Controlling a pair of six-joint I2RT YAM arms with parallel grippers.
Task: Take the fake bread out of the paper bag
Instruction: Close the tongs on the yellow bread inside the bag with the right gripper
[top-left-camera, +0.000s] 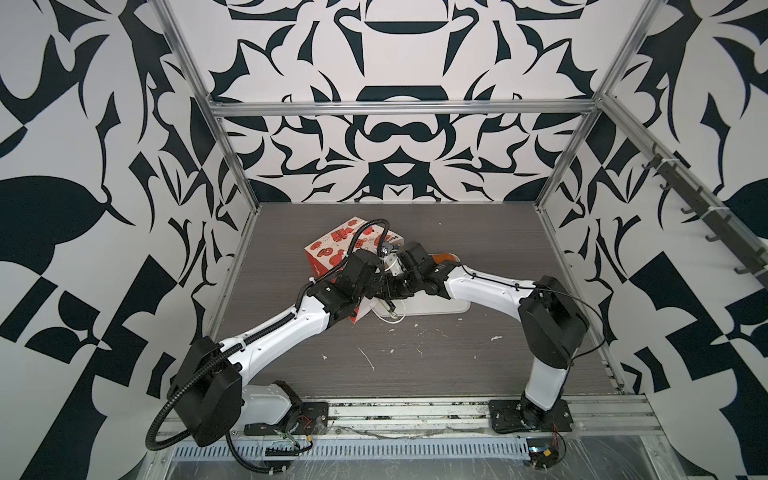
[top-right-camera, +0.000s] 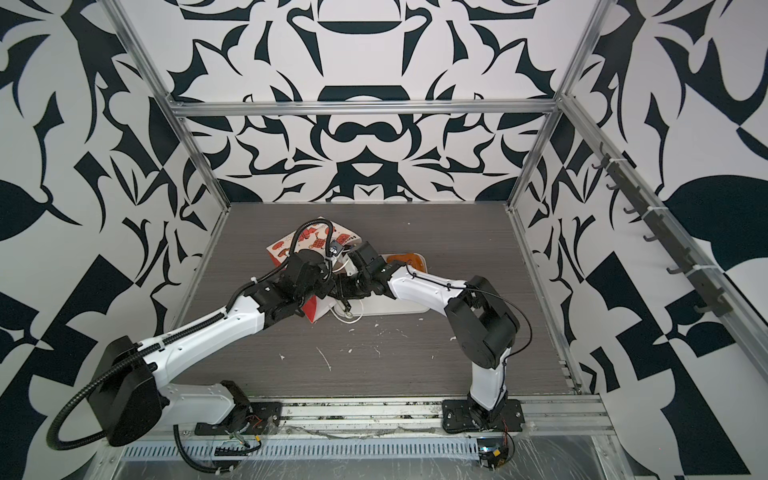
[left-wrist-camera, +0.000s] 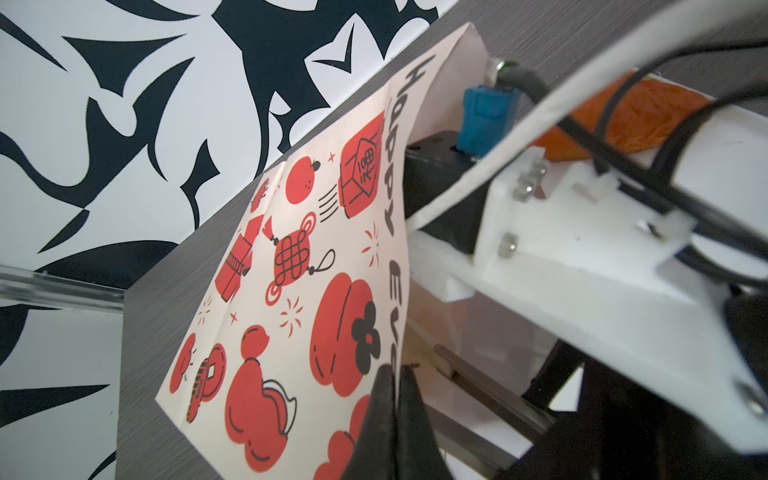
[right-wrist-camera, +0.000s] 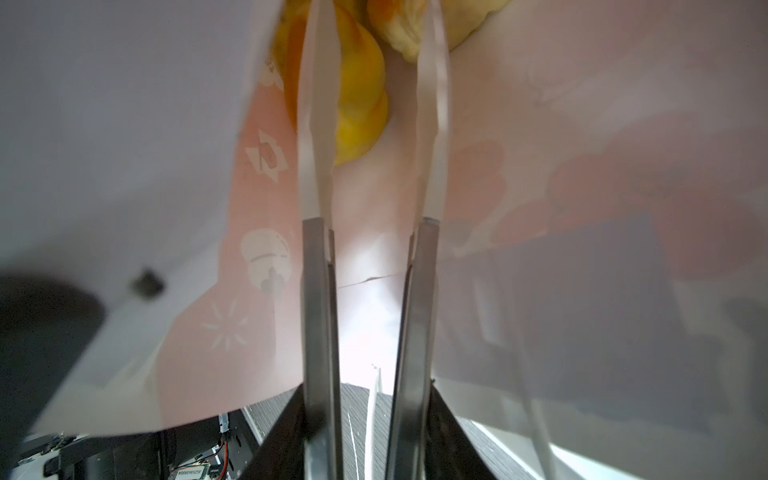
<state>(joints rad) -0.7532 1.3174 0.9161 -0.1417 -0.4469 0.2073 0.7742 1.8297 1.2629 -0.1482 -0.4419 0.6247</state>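
You are in the middle of the reach-in step. The paper bag (top-left-camera: 328, 249) lies on its side on the surface (top-left-camera: 415, 365), just left of centre in both top views, with its mouth turned toward the white tray (top-left-camera: 440, 308) at centre right. Your left pincer (left-wrist-camera: 399, 368), at the bottom of the left wrist view, is pressed fully closed on the paper at the bag's rim, which I take to be bracing the mouth. Your right pincer (right-wrist-camera: 374, 25) sits deep inside the bag. In the right wrist view its two long fingers (right-wrist-camera: 318, 124) stand partly apart and run to the top edge of the frame. There a yellow croissant (right-wrist-camera: 361, 95) lies behind and between them, and a paler pastry (right-wrist-camera: 405, 37) sits just beside it at upper right. The fingertips pass out of the frame, so you cannot tell whether they have hold of either piece. An orange-brown piece (top-left-camera: 442, 257) lies at the far end of the tray, so I judge the task begun, with at least these two pieces to come out. Next, you need a sure squeeze across the croissant. Then draw straight back along the bag's length while the left grip stops the bag sliding. Mind the thin paper and the string handle (top-left-camera: 392, 318) by the mouth.
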